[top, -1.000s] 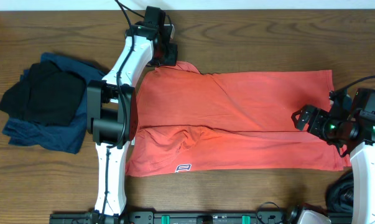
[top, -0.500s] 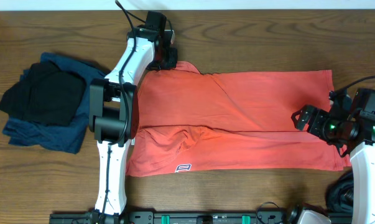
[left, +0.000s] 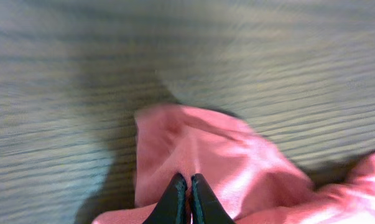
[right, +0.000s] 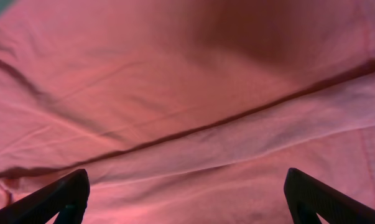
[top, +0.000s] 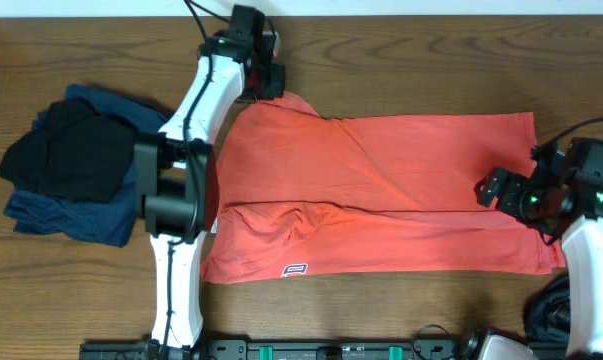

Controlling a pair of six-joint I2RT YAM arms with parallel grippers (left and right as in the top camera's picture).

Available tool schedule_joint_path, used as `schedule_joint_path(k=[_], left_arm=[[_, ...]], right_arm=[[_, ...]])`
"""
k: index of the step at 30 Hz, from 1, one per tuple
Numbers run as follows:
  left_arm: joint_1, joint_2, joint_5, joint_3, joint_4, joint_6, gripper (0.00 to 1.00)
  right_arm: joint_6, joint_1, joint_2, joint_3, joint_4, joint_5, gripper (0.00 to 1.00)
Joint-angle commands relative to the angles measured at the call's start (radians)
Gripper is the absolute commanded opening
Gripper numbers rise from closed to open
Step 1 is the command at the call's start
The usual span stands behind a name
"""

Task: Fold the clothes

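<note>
**Left clamped on shirt corner, right open over far end**

- The coral-red T-shirt (top: 381, 190) lies flat across the centre and right of the table (top: 431, 60), long axis left to right. The side facing up is plain.
- A crease (top: 401, 212) runs the length of the shirt, roughly mid-height. The fabric is a bit rumpled near the lower left.
- A small white-and-dark label (top: 295, 269) shows at the near hem, left of centre.
- The shirt's top-left corner comes to a point at the far edge of the cloth, and that is where the left gripper (top: 266, 82) sits.
- The left wrist view is blurred. It shows the left gripper (left: 188, 183) with its fingers (left: 175, 199) pressed together and red fabric pinched between the tips. The corner of cloth bunches up ahead of them, with bare wood grain beyond it.
- The left arm reaches from the near edge of the table up along the shirt's left side.
- The right gripper (top: 494, 188) is over the right part of the shirt, near its right edge and about mid-height.
- In the right wrist view the right gripper (right: 184, 177) has its two fingertips (right: 63, 196) spread wide to either side of the frame. Only red cloth lies between them, with one diagonal crease, and nothing is gripped. I cannot tell whether the tips touch the fabric.
- The pile of dark clothes (top: 71, 165) sits on the table left of the left arm, apart from the shirt. A black garment (top: 66, 150) lies on top of a navy garment (top: 76, 220). Neither gripper is near the pile.
</note>
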Motion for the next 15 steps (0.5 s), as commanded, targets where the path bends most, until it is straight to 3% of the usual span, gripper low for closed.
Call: schedule_joint_path(k=[1,8,15], left_arm=[[0.006,-0.069,-0.001,-0.003,-0.004,-0.039,0.06],[0.007,-0.071,0.029,-0.003,-0.071,-0.042,0.06],[0.007,-0.071,0.028,-0.003,-0.092,-0.042,0.06]], right_arm=[[-0.026,0.01,0.088,0.037,0.002,-0.013,0.98],[-0.029,0.01,0.277,0.134,0.047,0.012,0.99],[-0.029,0.011,0.414,0.37,0.098,0.059,0.99]])
